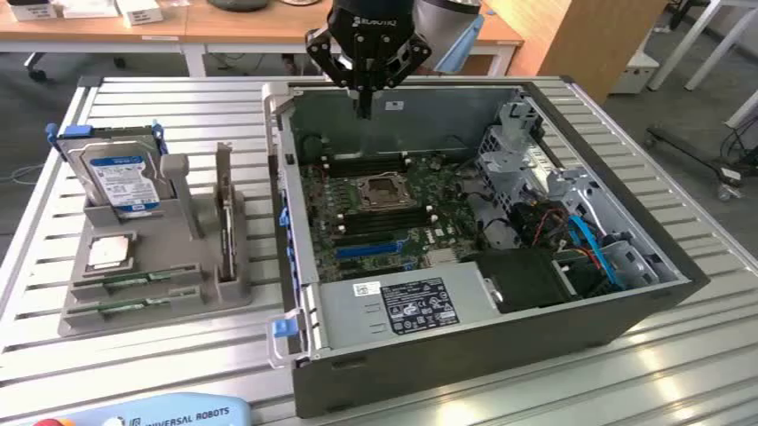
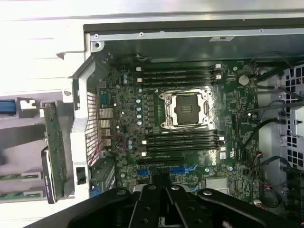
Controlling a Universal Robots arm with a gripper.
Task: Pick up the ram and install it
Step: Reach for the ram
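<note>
In the exterior view we see the gripper [image 1: 365,105] above the far wall of the open case [image 1: 663,266], its fingers [image 1: 362,93] pressed together on nothing. The ram [image 1: 134,282] stands on its long edge beside its twin [image 1: 128,307] in the grooves of the grey holder [image 1: 154,321] on the desk [image 1: 177,106], well apart from the gripper and, we judge, cradled there in a known pose for pickup. In the wrist view we look down on the board, whose slots [image 2: 183,141] beside the socket [image 2: 185,109] are empty, the case presumably laid on its side to turn them upward.
</note>
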